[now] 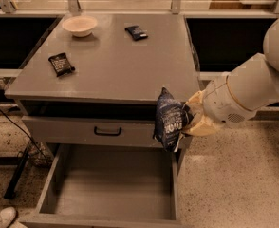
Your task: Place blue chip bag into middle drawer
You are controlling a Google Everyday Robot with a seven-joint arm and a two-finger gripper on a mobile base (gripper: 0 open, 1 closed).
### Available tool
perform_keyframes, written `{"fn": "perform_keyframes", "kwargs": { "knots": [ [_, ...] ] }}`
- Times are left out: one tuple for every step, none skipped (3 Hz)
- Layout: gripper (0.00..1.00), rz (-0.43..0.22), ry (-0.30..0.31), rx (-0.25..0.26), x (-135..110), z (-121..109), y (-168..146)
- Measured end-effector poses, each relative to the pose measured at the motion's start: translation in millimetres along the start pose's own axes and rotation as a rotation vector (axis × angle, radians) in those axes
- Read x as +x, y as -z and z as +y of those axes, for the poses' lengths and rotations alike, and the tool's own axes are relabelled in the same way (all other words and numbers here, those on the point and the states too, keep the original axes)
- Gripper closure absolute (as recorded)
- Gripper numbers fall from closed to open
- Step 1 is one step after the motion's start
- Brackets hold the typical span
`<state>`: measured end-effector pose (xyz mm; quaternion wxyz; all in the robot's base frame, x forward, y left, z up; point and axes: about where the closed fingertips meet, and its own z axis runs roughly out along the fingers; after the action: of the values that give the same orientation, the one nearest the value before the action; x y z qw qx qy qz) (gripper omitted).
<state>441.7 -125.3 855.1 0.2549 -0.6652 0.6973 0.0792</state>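
Note:
The blue chip bag [169, 120] hangs upright in the air at the cabinet's front right corner, in front of the countertop edge and above the open drawer's right side. My gripper [188, 119] comes in from the right on a white arm and is shut on the bag's right edge. The middle drawer [112, 186] is pulled out wide below, a grey box with a bare flat floor. The bag is above its back right part, well clear of the floor.
On the grey countertop [116, 63] sit a white bowl [79, 25] at the back left, a small dark-blue bar wrapper [136, 32] at the back, and a small black packet [60, 63] at the left. A shut drawer front with a black handle [107, 132] lies above the open drawer. A shoe [2, 217] is at the lower left.

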Motion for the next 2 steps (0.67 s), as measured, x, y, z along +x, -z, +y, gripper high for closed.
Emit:
{"fn": "perform_keyframes", "kwargs": {
  "knots": [
    [1.00,-0.005,0.000,-0.011,1.2,2.7,-6.1],
    [1.00,-0.019,0.000,-0.038,3.7,9.4,-21.4]
  ]
}}
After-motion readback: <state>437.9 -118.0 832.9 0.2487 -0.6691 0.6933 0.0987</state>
